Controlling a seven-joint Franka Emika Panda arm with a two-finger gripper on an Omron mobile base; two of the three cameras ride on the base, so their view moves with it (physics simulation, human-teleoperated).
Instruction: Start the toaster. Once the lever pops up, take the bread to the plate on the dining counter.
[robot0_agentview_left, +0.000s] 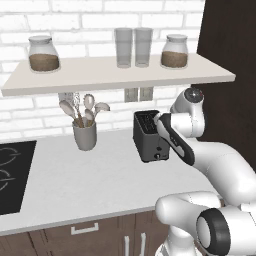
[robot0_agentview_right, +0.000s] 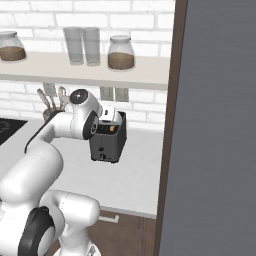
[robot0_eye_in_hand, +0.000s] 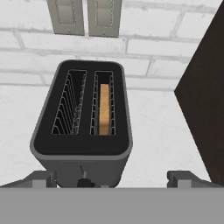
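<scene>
Toaster (robot0_eye_in_hand: 82, 127) on table against brick wall | bread (robot0_eye_in_hand: 104, 109) sunk in its right slot, so unreachable until it pops | your tool (robot0_eye_in_hand: 118, 179) spread wide, straddling toaster's front, above lever side

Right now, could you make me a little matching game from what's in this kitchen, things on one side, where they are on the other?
Things:
1. bread
2. two glasses
3. utensil cup
4. hob

Places:
A. on the wall shelf, between the jars
B. set into the worktop, far left
C. in the toaster's right slot
D. on the worktop, left of the toaster

Pairs: 1-C, 2-A, 3-D, 4-B
</scene>
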